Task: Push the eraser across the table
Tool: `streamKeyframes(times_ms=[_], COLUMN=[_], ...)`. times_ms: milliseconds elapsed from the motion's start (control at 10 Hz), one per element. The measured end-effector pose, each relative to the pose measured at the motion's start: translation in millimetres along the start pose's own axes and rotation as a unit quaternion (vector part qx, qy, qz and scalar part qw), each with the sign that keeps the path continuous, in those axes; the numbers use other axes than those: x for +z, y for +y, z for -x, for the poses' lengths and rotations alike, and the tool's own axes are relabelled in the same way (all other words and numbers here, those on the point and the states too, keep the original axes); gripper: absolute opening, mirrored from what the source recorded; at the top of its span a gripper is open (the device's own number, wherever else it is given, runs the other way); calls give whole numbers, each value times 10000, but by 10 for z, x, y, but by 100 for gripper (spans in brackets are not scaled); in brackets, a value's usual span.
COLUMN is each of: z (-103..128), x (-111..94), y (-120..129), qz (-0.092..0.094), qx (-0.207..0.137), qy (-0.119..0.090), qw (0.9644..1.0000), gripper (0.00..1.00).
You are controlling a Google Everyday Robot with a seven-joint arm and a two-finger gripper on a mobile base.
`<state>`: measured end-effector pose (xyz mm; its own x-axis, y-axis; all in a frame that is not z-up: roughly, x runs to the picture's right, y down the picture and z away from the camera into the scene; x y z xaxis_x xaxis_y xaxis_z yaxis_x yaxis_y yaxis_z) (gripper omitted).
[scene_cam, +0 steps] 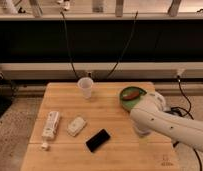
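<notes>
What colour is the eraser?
Eraser: black, slightly glossy, camera view. End effector hangs to its right above the table.

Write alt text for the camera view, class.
A white robot arm reaches over a wooden table, its gripper right of a black eraser, not touching it. A cup, green bowl, remote and white block sit there too.

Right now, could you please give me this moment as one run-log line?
eraser: untouched, front centre of table | gripper: open, right of eraser, over table | push: not started

Behind, we see a dark wall band (pixel 25 45) (two black cables (pixel 68 47) hang across it), a pale ledge (pixel 35 70), and speckled floor (pixel 17 125).
</notes>
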<state>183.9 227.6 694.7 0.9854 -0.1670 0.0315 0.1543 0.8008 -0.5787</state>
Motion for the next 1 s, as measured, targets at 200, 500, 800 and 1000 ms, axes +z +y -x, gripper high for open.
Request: streamKeyframes(times_ms=[200, 500, 800, 1000], z=[50, 127, 173, 178], x=[50, 113, 161, 183], y=[25, 44, 72, 84], qz=[54, 130, 197, 222], qx=[-88, -160, -235, -239], qy=[-33, -82, -144, -165], qw=[9999, 9998, 9994, 9993], gripper=[80, 80, 80, 80])
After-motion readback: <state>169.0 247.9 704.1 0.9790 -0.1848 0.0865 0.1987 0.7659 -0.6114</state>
